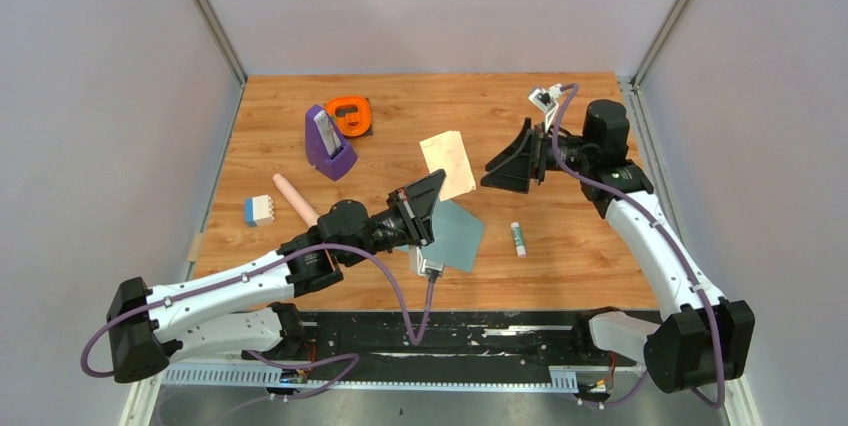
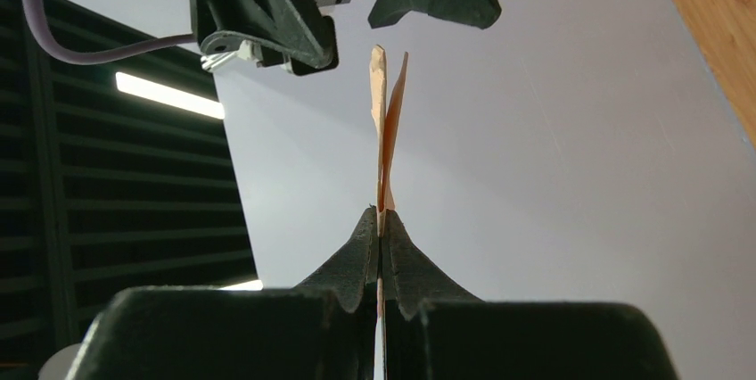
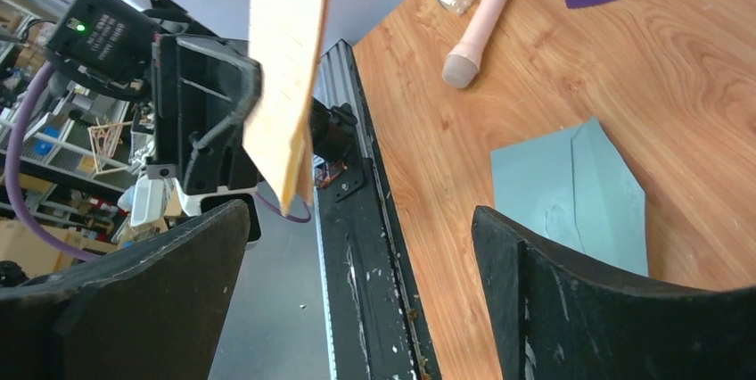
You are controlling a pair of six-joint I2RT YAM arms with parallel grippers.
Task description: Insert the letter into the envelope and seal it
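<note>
Left gripper (image 2: 382,219) is clamped on the left edge of the letter (image 2: 385,121), a thin pale beige-pink sheet of paper. It holds the sheet up off the table, roughly flat. Left wrist view sees it edge-on: two layers splaying apart above the pinch, so it looks folded or curled.

Right gripper (image 3: 357,219) is wide open with nothing between the fingers. It sits near the letter's free end but isn't touching it.

The envelope (image 1: 460,236), flat grey-teal paper, lies on the wooden table (image 1: 580,136) just below and beside the left gripper. Nothing pins it. From the right wrist view I can't tell whether the flap is open or folded over; there's a crease line but the pocket mouth isn't clear.

Judgement: insertion hasn't started, and we're around a regrasp or handover of the sheet.

Risks:
- A single edge pinch on floppy paper means the free end can droop or twist, so the leading edge hits the envelope face instead of the mouth.
- The splayed layers could catch on the lip and buckle.
- The envelope is loose on smooth wood, so any push from the letter slides it away unless the other arm holds it down.
- If the right gripper closes off-centre on the free end, it creases the sheet or tugs it out of the left pinch.
- The white glue stick (image 1: 518,239) lies near the envelope, and a sweeping arm could roll it off.
</note>
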